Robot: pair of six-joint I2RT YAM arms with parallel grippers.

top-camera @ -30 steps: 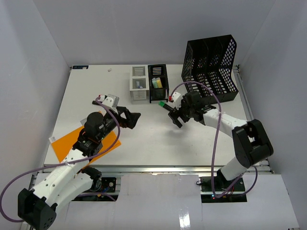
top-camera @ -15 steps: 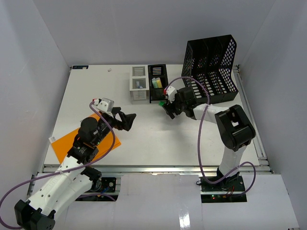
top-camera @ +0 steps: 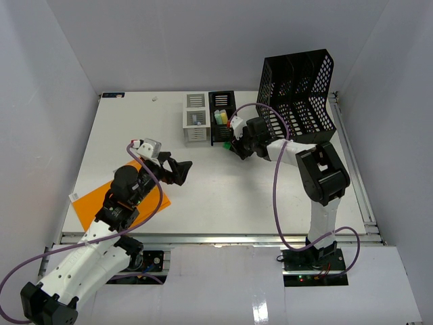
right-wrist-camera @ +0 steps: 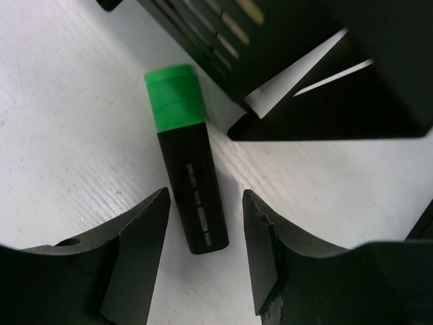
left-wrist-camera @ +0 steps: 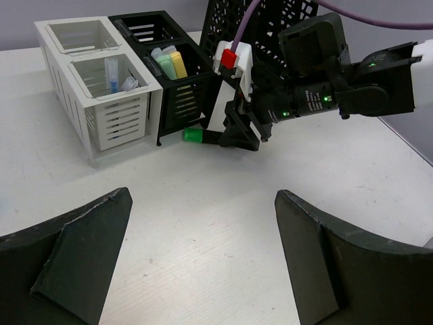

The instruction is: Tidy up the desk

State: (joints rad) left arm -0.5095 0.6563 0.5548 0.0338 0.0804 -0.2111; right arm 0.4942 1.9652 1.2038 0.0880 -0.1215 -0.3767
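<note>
My right hand (right-wrist-camera: 203, 203) is low over the counter (top-camera: 223, 193), half open. Its fingers stand either side of a green-capped black marker (right-wrist-camera: 186, 169) lying flat, not touching it. A black pen caddy (left-wrist-camera: 177, 95) stands just beyond the fingertips. My left hand (left-wrist-camera: 203, 195) hangs fully spread and empty above the counter.

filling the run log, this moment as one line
right fingers: open, astride green-capped highlighter | highlighter: flat on desk by black organizer | left fingers: open, empty

White arms (top-camera: 74, 265), black joints (top-camera: 327, 177), purple cables (left-wrist-camera: 248, 20) (fingers (right-wrist-camera: 135, 271) matte black).
</note>
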